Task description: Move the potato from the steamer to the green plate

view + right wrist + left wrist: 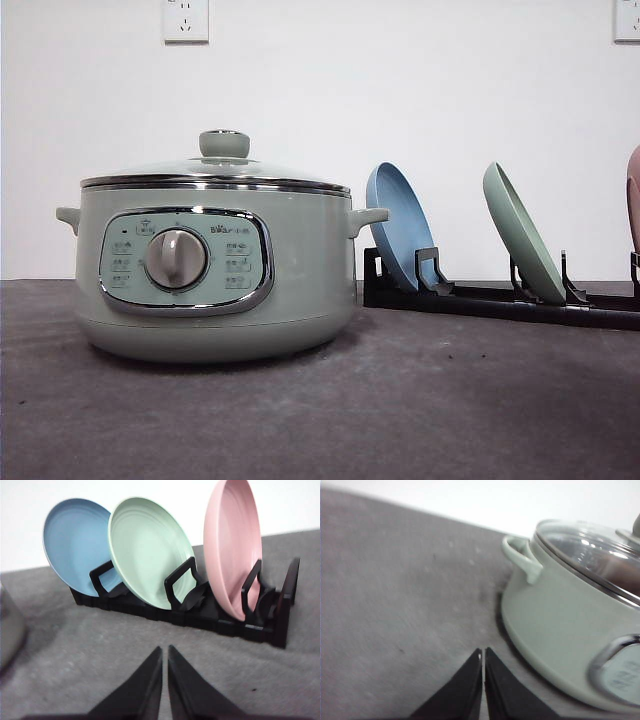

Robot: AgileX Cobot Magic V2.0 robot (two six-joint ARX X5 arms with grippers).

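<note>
The sage-green steamer (215, 270) stands on the left half of the table with its glass lid (215, 170) on. In the left wrist view a blurred brown shape under the lid (590, 550) looks like the potato (621, 572). The green plate (522, 232) leans upright in a black rack (500, 300) to the right of the steamer. My left gripper (483, 653) is shut and holds nothing, low over the table beside the steamer (560, 625). My right gripper (165, 650) is shut and holds nothing, facing the green plate (147, 547) from a short distance.
A blue plate (398, 225) stands in the rack between the steamer and the green plate, and a pink plate (232, 542) stands on the green plate's other side. The steamer's side handle (522, 557) juts out toward my left gripper. Grey tabletop (400, 410) lies in front.
</note>
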